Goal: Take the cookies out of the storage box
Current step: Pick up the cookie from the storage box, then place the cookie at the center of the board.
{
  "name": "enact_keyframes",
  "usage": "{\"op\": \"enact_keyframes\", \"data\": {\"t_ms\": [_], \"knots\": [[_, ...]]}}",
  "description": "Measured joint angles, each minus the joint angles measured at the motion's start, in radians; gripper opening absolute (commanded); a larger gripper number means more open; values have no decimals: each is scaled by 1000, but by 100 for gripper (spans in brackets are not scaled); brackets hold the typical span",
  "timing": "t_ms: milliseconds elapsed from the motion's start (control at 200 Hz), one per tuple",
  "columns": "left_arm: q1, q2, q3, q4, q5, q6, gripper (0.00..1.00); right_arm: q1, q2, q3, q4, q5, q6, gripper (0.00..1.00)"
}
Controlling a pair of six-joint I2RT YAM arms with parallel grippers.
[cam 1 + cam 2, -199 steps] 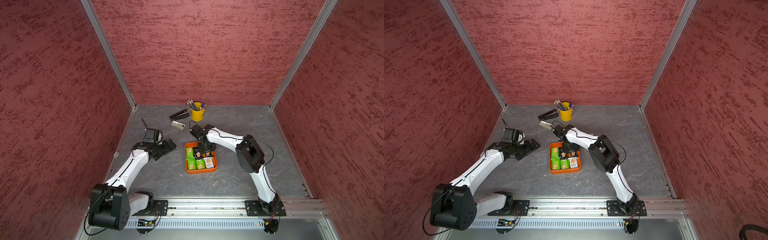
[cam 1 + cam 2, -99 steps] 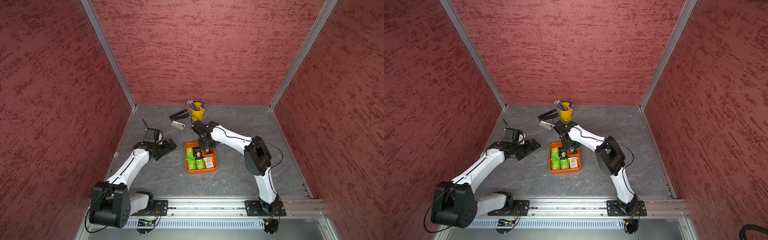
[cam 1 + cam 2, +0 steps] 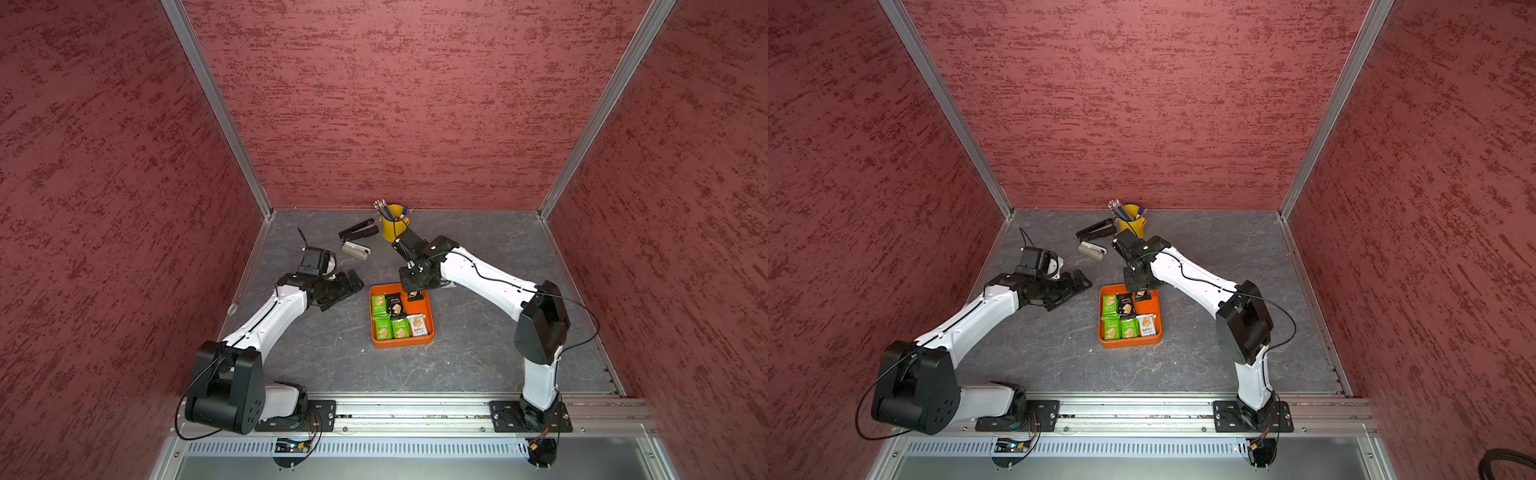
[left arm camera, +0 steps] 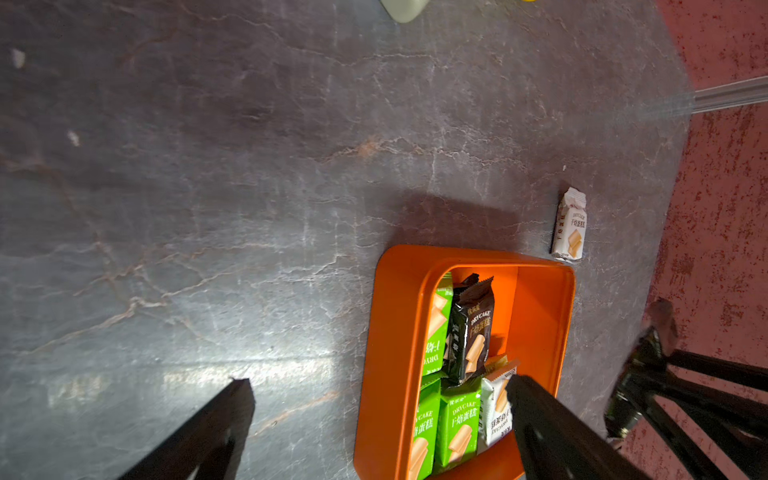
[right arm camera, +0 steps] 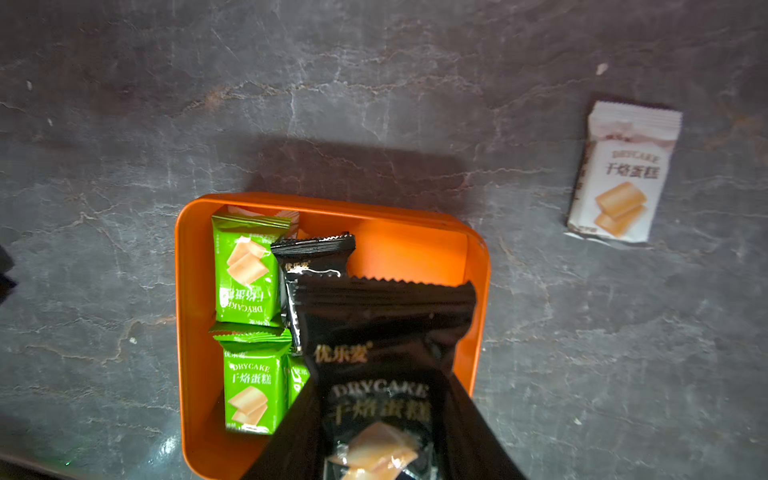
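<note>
Beside the box [image 5: 183,291] lies one white packet [image 5: 623,174]. Above the box, the right gripper [image 5: 380,453] holds a black packet [image 5: 386,332]. Several packets [image 5: 253,386] lie inside. The left gripper [image 4: 379,382] is wide and empty.

A three-sided booth has rough, mottled dark red walls: a back wall [image 3: 399,104] and two side walls [image 3: 104,187], joined at slanting aluminium posts [image 3: 216,108]. The tabletop [image 3: 478,353] is dark grey and stone-patterned with pale veins, showing a soft patch of glare [image 4: 249,370]. A metal rail [image 3: 415,409] and slotted grille [image 3: 415,448] run along its near edge.
</note>
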Motion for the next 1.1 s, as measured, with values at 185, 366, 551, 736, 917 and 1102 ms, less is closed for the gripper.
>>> {"op": "enact_keyframes", "data": {"t_ms": [185,366,551,736,917,1102], "knots": [[-51,71,34,12,-4,-8,100,-106,-31,-53,-2,-13,-46,34],[-107,128,87,15,-35,-31,100,-230,-29,-72,-2,-34,-127,34],[-155,167,133,26,-91,-78,100,-367,3,-72,11,-71,-217,34],[-192,180,145,35,-150,-136,100,-463,118,-51,19,-96,-294,34],[-207,183,146,34,-191,-170,100,-502,214,-13,22,-98,-347,34],[-207,197,156,34,-224,-192,100,-518,261,41,26,-98,-381,36]]}}
